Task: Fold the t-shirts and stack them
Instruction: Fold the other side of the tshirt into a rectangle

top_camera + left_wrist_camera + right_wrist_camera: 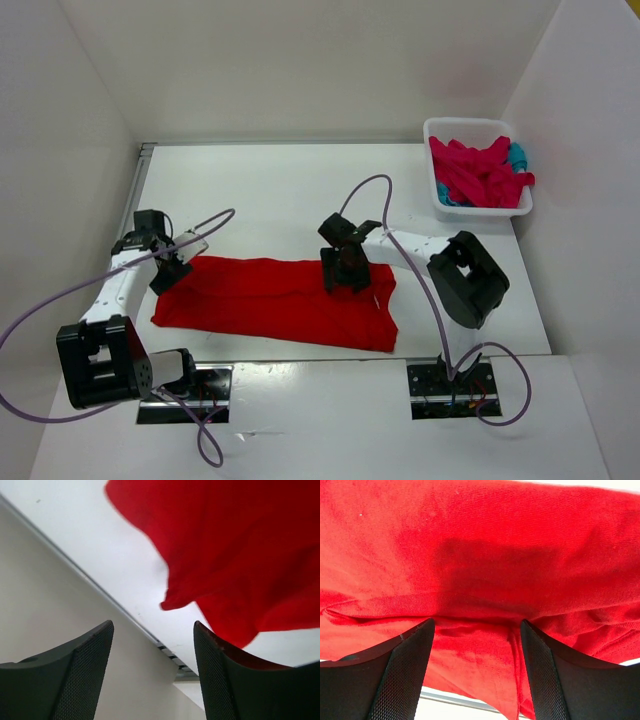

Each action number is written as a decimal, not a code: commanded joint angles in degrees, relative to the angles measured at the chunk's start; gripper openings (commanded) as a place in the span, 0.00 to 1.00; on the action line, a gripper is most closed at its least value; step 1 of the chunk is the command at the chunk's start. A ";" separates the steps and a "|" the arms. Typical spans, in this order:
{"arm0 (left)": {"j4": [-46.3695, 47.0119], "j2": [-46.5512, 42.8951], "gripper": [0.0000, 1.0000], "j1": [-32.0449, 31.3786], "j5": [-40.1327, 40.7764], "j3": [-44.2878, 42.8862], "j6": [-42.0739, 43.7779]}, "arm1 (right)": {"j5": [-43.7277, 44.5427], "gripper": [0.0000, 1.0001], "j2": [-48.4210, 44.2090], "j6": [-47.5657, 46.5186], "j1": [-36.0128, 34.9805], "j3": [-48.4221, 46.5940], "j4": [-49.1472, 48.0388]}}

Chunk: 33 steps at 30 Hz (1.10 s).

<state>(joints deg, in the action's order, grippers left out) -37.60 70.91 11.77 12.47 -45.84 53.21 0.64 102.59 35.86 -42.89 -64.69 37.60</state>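
Both spread (nothing pinched): left gripper (152, 625) beside the red t-shirt (280, 300), right gripper (477, 622) over it.

White table (280, 190), plain white walls (300, 60) on three sides, even light.

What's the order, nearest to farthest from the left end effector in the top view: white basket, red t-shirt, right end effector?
1. The red t-shirt, its left edge right beside the left end effector.
2. The right end effector, over the shirt's right part.
3. The white basket, in the far right corner.
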 commanded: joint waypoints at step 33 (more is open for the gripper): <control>-3.10 6.51 0.88 -5.97 -7.64 -0.30 11.21 | -0.73 0.53 -3.18 -1.49 -0.35 1.76 -1.92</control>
<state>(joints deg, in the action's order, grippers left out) -41.63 77.25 5.89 5.61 -45.78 63.05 -0.84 101.67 34.63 -42.87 -63.18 36.03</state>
